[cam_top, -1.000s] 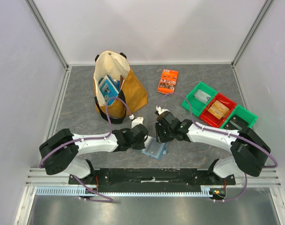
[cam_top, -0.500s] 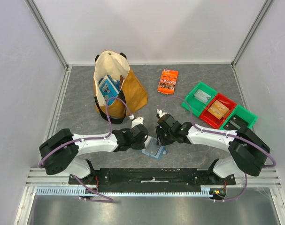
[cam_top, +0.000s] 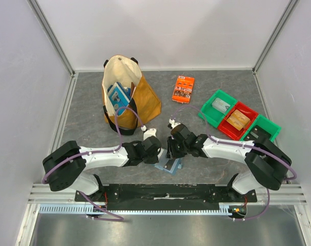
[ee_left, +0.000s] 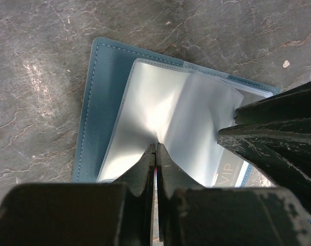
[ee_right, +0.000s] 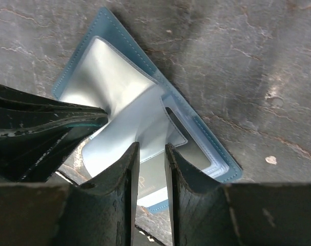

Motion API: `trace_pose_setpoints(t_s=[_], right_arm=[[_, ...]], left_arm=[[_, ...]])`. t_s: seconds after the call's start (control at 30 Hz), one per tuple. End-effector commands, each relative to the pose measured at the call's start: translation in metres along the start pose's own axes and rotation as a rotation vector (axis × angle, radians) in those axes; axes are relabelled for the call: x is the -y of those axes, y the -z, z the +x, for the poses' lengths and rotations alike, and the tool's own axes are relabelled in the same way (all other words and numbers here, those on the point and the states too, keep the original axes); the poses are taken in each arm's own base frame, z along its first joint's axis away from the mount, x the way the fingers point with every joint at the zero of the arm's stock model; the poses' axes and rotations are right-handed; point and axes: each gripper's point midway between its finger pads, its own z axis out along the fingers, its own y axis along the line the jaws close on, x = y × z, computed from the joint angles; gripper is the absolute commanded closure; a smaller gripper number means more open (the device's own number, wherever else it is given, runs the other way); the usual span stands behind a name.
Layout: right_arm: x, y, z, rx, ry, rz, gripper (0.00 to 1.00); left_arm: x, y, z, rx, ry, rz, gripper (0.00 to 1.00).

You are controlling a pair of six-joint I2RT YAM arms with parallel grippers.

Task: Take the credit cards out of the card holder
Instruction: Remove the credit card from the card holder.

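Observation:
The light-blue card holder (cam_top: 168, 165) lies open on the grey table between my two grippers. It also shows in the left wrist view (ee_left: 101, 102) and the right wrist view (ee_right: 216, 154). My left gripper (ee_left: 156, 147) is shut on a clear pocket sleeve (ee_left: 170, 107) and holds it up off the holder. My right gripper (ee_right: 151, 148) is narrowly open just above a dark grey credit card (ee_right: 154, 180) marked VIP, which sits partly in a pocket. The card also shows in the left wrist view (ee_left: 228, 177). No tan-orange card shows in the holder.
A tan tote bag (cam_top: 128, 100) with a blue-and-white box stands at the back left. An orange printed packet (cam_top: 183, 88) lies at the back middle. Green and red bins (cam_top: 223, 116) sit at the right; the red one holds a flat tan-orange item (cam_top: 237, 119).
My right gripper has moved a little left and down over the open holder. The left gripper has kept its hold on the sleeve.

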Motion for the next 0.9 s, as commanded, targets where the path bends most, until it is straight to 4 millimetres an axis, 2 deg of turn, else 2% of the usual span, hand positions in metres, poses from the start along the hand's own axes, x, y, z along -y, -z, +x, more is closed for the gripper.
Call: trace_pose_setpoints(t_s=[0.0, 0.13, 0.23, 0.3, 0.43, 0.53, 0.7, 0.87], right_arm=[[-0.015, -0.006, -0.004, 0.025, -0.01, -0.078, 0.67], [-0.019, -0.009, -0.008, 0.048, -0.013, -0.097, 0.67], [-0.014, -0.015, -0.007, 0.046, -0.014, -0.078, 0.67], [-0.012, -0.017, -0.007, 0.045, -0.014, -0.069, 0.68], [-0.011, -0.019, -0.006, 0.041, -0.008, -0.067, 0.68], [-0.01, -0.019, -0.006, 0.043, -0.01, -0.064, 0.69], [-0.009, -0.021, -0.006, 0.042, -0.011, -0.064, 0.69], [-0.011, -0.019, -0.008, 0.047, -0.011, -0.072, 0.69]], left_arm=[[0.007, 0.003, -0.004, 0.018, 0.05, 0.041, 0.94], [0.005, 0.006, -0.007, 0.042, 0.07, 0.046, 0.93], [0.004, 0.013, -0.013, 0.079, 0.082, 0.057, 0.89], [0.005, 0.02, -0.018, 0.105, 0.079, 0.078, 0.83], [0.011, 0.032, -0.023, 0.127, 0.03, 0.126, 0.62], [0.017, 0.039, -0.023, 0.126, -0.005, 0.164, 0.5], [0.026, 0.038, -0.015, 0.072, -0.07, 0.198, 0.49], [0.016, 0.025, -0.005, 0.009, -0.111, 0.093, 0.51]])
